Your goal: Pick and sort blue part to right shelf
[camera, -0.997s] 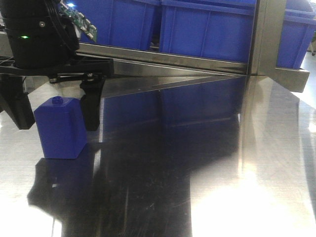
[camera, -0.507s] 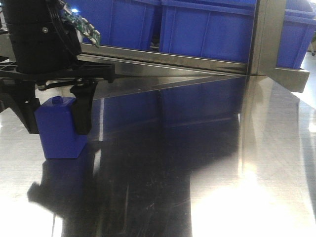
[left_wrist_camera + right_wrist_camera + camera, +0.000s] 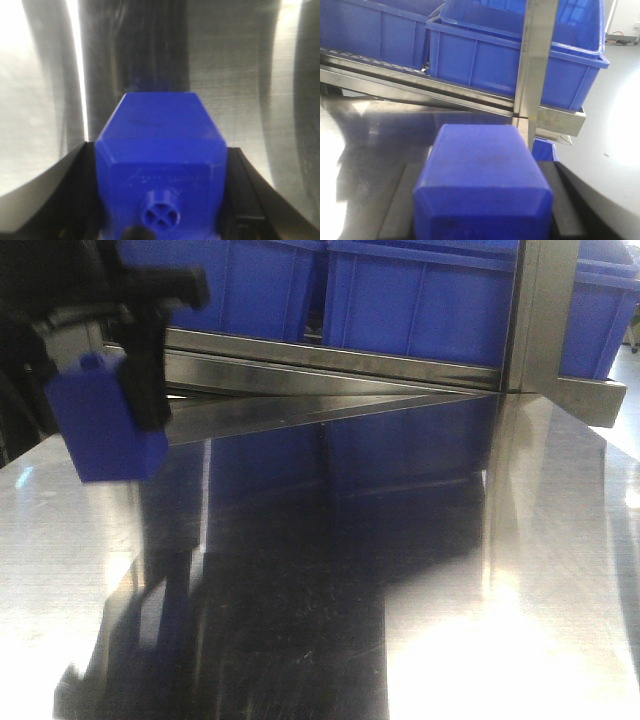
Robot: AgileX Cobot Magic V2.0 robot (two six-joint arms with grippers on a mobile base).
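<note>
No legible text, labels, brands, numbers or signs in any view, blue part (image 3: 482,185) and blue bins (image 3: 510,65) unmarked

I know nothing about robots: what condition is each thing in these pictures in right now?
knobbed blue block: clamped, hanging clear of the table.
left end effector: shut on the knobbed blue block.
blue part: clamped, lifted clear of the table.
right end effector: shut on the blue part.
blue bins: sitting on the shelf, open-topped, contents hidden.
</note>
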